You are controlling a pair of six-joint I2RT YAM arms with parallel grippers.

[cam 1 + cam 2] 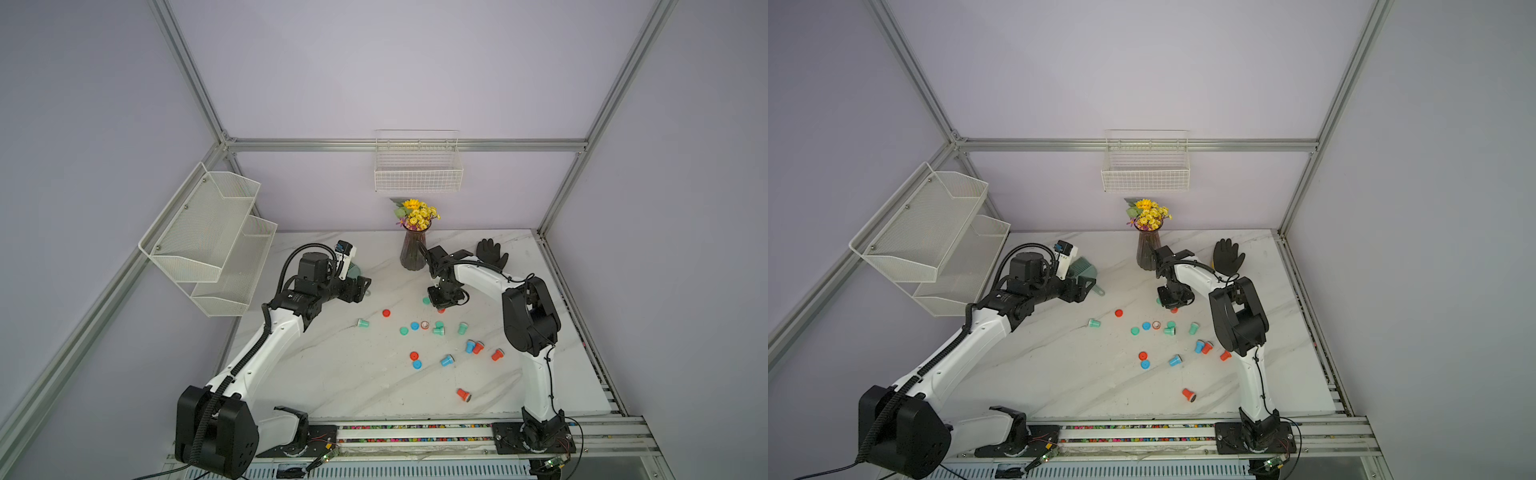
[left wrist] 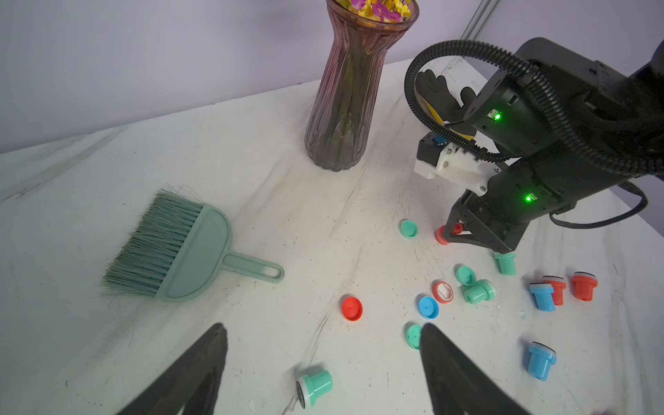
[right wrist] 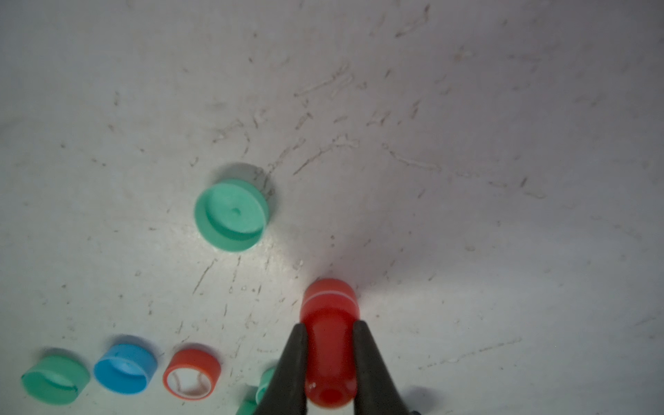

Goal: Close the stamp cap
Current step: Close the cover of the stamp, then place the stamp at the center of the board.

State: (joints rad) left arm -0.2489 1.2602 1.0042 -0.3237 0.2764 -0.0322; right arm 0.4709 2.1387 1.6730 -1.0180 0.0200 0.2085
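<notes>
My right gripper (image 3: 330,330) is shut on a red stamp (image 3: 328,309), which stands upright with its wide end down on the marble table (image 1: 332,374). A thin white line shows between the stamp's body and the red cap at its base. In both top views this gripper (image 1: 441,306) (image 1: 1174,307) points straight down, right of the vase. A loose green cap (image 3: 231,215) lies close beside it. My left gripper (image 2: 323,328) hangs open above the table with nothing between its fingers, over at the left (image 1: 365,286).
Several loose caps and stamps in red, blue and green lie scattered mid-table, among them a red cap (image 2: 351,308) and a green stamp (image 2: 316,388). A glass vase (image 1: 413,249), a green brush (image 2: 179,251) and a black glove (image 1: 492,253) stand behind. Wire baskets (image 1: 208,237) hang on the walls.
</notes>
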